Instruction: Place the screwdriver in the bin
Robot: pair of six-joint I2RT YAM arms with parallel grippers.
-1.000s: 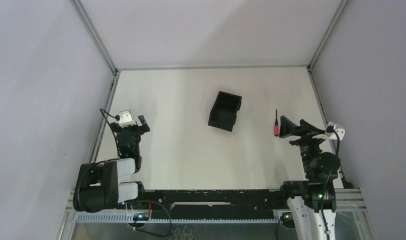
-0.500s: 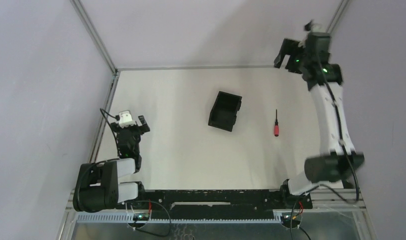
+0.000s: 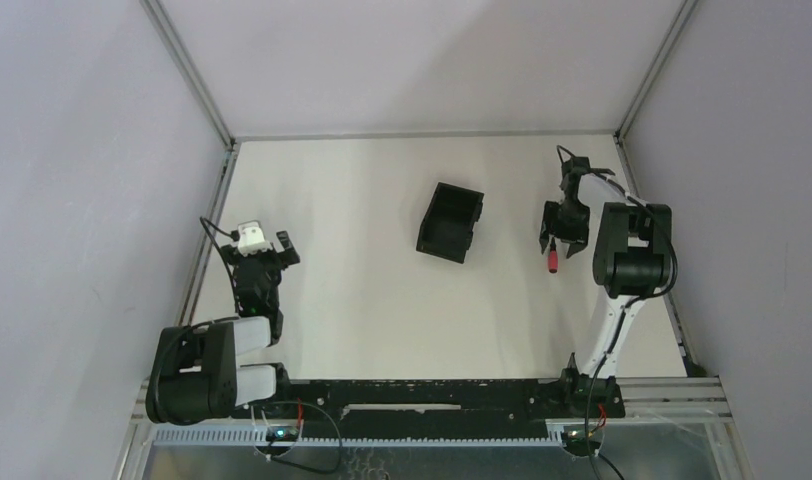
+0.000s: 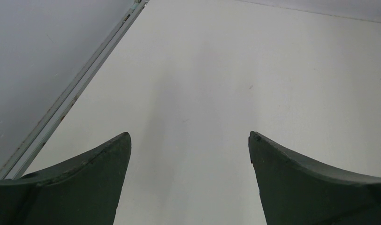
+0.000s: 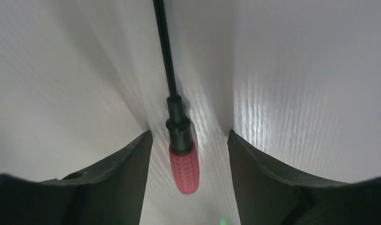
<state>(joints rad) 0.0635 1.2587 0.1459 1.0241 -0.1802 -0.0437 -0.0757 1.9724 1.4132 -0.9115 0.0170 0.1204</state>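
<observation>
The screwdriver point(image 3: 552, 260), red stubby handle and thin dark shaft, lies on the white table to the right of the bin point(image 3: 450, 222), a small black open-topped box. My right gripper point(image 3: 562, 237) is lowered over the screwdriver. In the right wrist view the gripper point(image 5: 189, 136) is open, and the red handle point(image 5: 184, 169) lies between the two fingers without touching either, with the shaft pointing away. My left gripper point(image 3: 267, 247) rests at the near left, open and empty; the left wrist view shows it point(image 4: 189, 136) above bare table.
The enclosure's metal frame rail point(image 4: 71, 96) runs along the table's left edge beside my left gripper. Grey walls close in the back and both sides. The right arm's upper link point(image 3: 632, 255) stands just right of the screwdriver.
My right arm swung from the near right up to the far back corner, and has now come down with its open gripper straddling the screwdriver. The left arm, bin and screwdriver have not moved.
</observation>
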